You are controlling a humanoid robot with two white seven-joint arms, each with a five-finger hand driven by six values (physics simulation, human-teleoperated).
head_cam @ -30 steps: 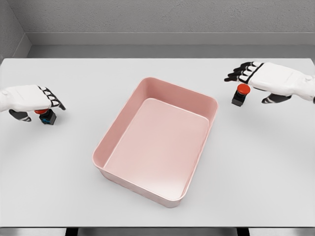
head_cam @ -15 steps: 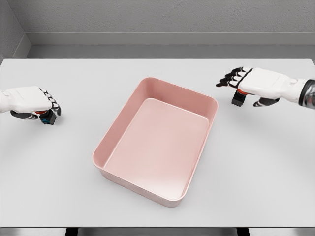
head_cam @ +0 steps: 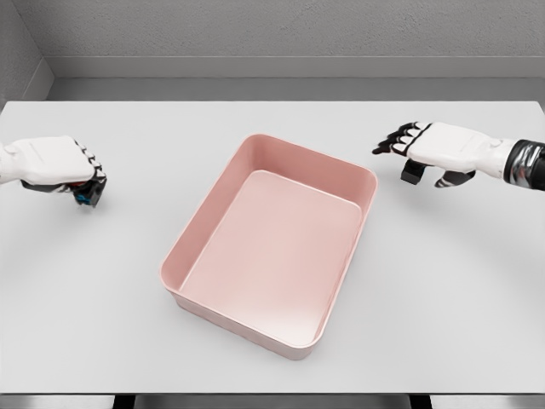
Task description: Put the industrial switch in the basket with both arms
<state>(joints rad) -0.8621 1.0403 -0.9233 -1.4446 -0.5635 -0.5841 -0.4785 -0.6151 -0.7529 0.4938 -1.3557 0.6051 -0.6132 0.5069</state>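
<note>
Left hand (head_cam: 58, 166) grips one switch (head_cam: 83, 196) at counter (head_cam: 272, 128) left; right hand (head_cam: 434, 146) rests open-fingered over second switch (head_cam: 412, 173) just right of the pink basket (head_cam: 204, 230).

No writing, label, brand, number or sign can be read anywhere in the head view. The pink basket (head_cam: 271, 256) and the white table (head_cam: 443, 281) carry plain, unmarked surfaces.
</note>
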